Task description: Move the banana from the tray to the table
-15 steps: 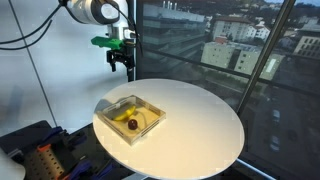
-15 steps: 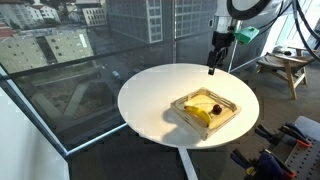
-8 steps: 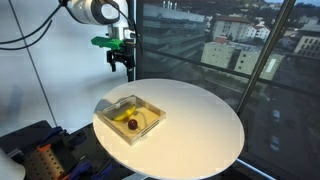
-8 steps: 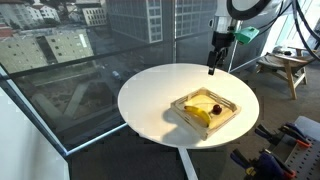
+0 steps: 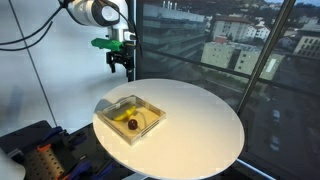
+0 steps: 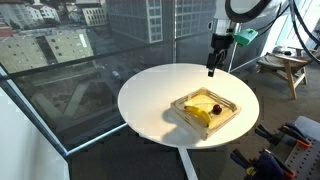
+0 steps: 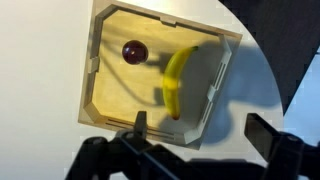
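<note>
The yellow banana (image 7: 177,82) lies inside the square pale tan tray (image 7: 100,40), beside a small dark red round fruit (image 7: 134,51). Both exterior views show the tray (image 5: 108,106) (image 6: 228,116) on the round white table (image 5: 195,125) (image 6: 150,90), with the banana (image 5: 127,116) (image 6: 197,115) in it. My gripper (image 5: 121,62) (image 6: 213,64) hangs high above the table's far edge, well clear of the tray. Its fingers (image 7: 198,128) are spread apart and empty, above the tray's corner in the wrist view.
Large windows with a city view stand behind the table. A wooden stool (image 6: 285,65) stands on the floor to one side. Dark equipment with orange parts (image 5: 40,155) sits low beside the table.
</note>
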Tool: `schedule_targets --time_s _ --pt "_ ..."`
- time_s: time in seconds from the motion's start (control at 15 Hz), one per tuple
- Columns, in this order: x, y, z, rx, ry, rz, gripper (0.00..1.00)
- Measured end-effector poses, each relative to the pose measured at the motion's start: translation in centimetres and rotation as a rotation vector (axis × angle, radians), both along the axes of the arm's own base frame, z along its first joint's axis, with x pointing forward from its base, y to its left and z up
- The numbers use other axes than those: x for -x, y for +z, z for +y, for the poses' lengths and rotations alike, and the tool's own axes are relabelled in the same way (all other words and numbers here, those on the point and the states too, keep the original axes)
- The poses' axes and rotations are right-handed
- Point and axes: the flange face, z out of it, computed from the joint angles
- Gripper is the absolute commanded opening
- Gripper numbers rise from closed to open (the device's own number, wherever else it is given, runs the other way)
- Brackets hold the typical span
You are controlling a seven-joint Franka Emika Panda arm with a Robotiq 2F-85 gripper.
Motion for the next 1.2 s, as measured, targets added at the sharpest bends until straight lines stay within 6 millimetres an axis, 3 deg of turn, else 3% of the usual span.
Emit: schedule_targets --time_s 1.2 --pt "-3.3 -5.1 0.3 -0.002 -0.049 0.035 1.00"
